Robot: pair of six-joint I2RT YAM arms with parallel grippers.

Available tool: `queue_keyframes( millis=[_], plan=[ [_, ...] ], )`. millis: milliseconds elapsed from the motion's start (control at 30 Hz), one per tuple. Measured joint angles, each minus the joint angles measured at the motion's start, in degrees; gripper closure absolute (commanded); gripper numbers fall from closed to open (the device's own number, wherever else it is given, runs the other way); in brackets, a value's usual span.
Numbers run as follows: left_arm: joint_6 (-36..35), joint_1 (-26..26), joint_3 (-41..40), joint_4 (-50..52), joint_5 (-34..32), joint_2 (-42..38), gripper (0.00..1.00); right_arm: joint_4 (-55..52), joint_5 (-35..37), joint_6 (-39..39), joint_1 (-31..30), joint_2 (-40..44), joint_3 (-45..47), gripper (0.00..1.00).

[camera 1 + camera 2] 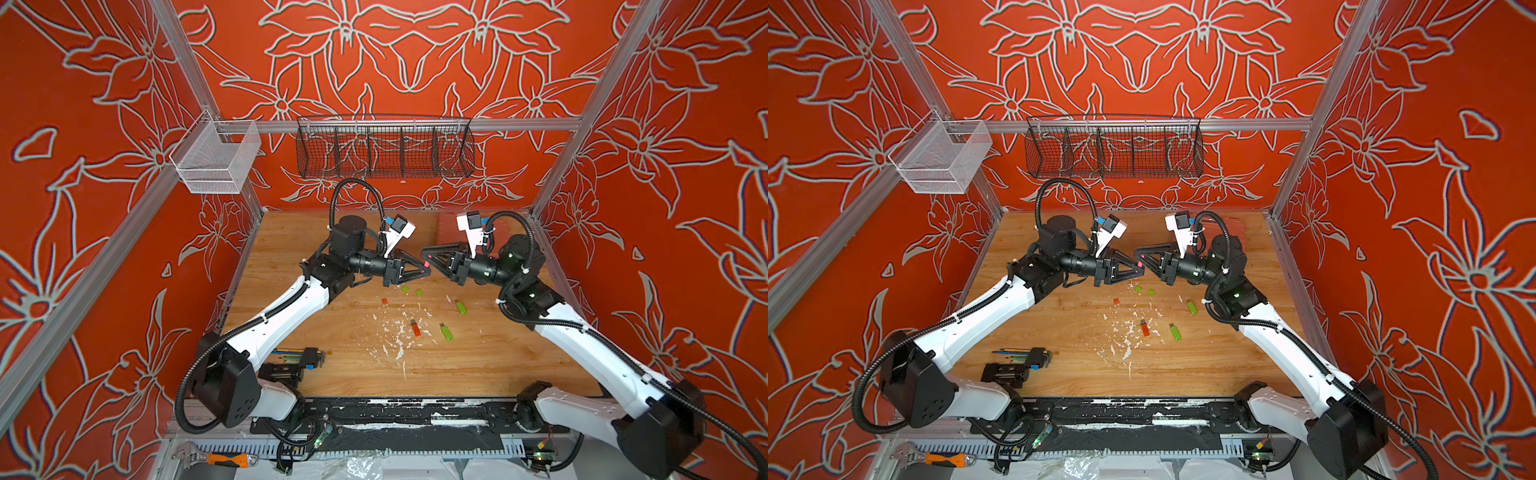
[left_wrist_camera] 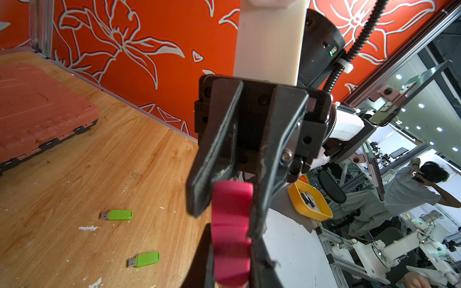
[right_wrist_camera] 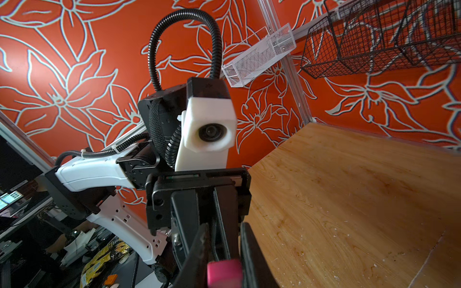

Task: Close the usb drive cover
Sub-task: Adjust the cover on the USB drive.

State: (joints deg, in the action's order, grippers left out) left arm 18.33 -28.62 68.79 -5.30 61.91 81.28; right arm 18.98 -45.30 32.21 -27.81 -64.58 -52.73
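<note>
Both sets of jaws are clenched, tip to tip, in the air over the middle of the bench. My left gripper (image 1: 423, 270) clamps one end of the magenta plastic usb drive (image 2: 230, 224), my right gripper (image 1: 428, 259) the other end. The short magenta block in the right jaws I take to be the cover (image 3: 224, 273), not certain. Step in hand, as I judge it: the mating push, cover onto body. In the left wrist view the two magenta halves line up end to end, with a seam and a small step showing on one side and no metal plug visible between them. So it looks seated or nearly so; can't tell if it's fully home. Next move calls for a short straight push along the drive's long axis, wrists coaxial, no twist, then letting go on one side only so the part doesn't drop. The drive is glossy with rounded edges and small next to my jaws, so there's slip risk if the push goes off axis. Further out, on the scuffed light wooden tabletop (image 1: 332, 353) below: lime green usb drives (image 2: 119, 215) with bare metal plugs, an orange-red usb drive (image 1: 415, 328), and small loose green pieces (image 1: 405, 288), caps I'd guess, all well apart from me.
</note>
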Motion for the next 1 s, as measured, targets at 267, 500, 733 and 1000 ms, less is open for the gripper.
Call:
queue_keyframes(
  millis=[267,500,733,1000],
  plan=[
    [3.28,1.38,0.04,-5.95,2.67,3.87,1.00,4.33,7.48,1.49,-1.16,-0.72,3.37,1.00],
    [5.07,1.57,1.95,-8.79,4.35,6.14,1.00,7.56,11.32,2.93,-1.25,0.74,4.44,1.00],
    [0.79,-0.35,3.32,-5.03,3.08,6.12,1.00,-3.50,6.69,-0.20,0.90,1.99,-1.03,0.80],
    [0.50,-3.02,-1.27,-5.33,1.27,5.01,1.00,-14.43,4.61,-5.14,2.19,1.86,-5.09,0.54]
  ],
)
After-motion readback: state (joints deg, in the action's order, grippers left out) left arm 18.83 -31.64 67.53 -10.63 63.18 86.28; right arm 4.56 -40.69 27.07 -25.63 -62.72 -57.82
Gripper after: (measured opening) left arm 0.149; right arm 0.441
